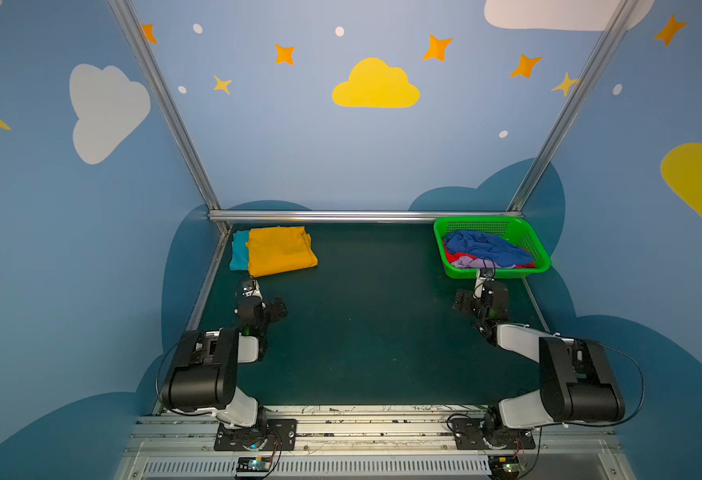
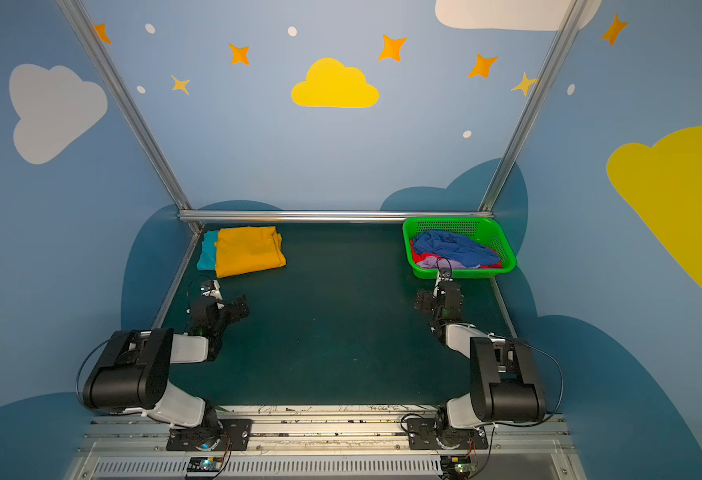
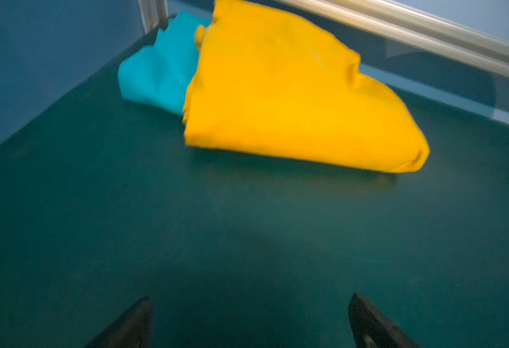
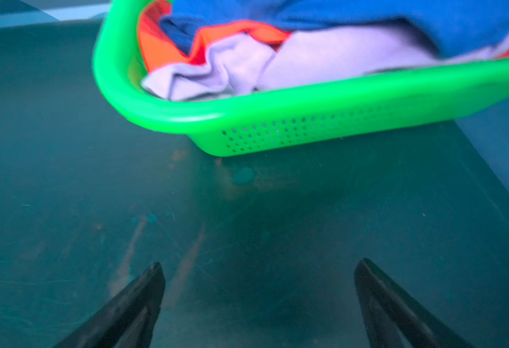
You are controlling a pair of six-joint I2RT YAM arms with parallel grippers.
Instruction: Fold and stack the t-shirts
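Left gripper wide, empty; folded yellow t-shirt ahead at mat edge. Right gripper wide, empty, facing basket; open mat between.

On the tabletop the upper t-shirt lies on the lower t-shirt at the far left corner, leaving the lower one's left edge bare. The basket stands at the far right corner, a heap of t-shirts in it. The left hand is before the stack, the right hand just before the basket

Left tool jaws wide apart, empty; right tool same.
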